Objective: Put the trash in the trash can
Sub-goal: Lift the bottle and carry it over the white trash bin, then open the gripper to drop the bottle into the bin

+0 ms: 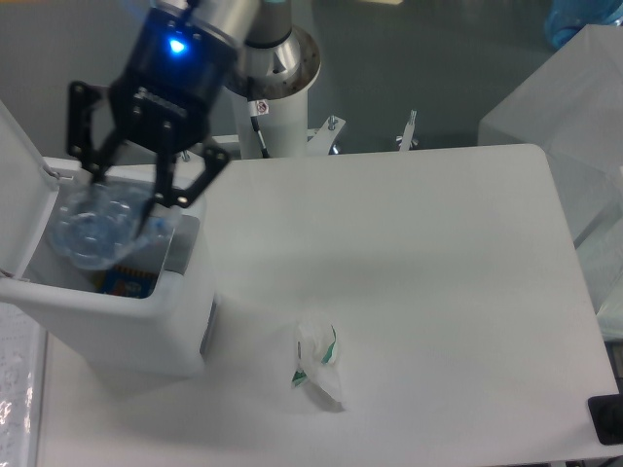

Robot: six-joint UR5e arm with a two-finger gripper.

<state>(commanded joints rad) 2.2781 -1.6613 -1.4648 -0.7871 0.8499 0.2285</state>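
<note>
My gripper (125,202) hangs over the open trash can (185,321), shut on the crushed blue-tinted plastic bottle (92,229). The bottle hovers above the can's opening, near its left side and the raised white lid (18,195). The other piece of trash, a crumpled clear-white wrapper with green markings (318,365), lies on the white table (438,292) to the right of the can, well away from the gripper.
Something blue and orange (125,283) lies at the bottom of the can. The arm's base column (275,117) rises at the table's back edge. A translucent box (574,117) stands at the far right, and a black object (608,418) sits at the lower right corner.
</note>
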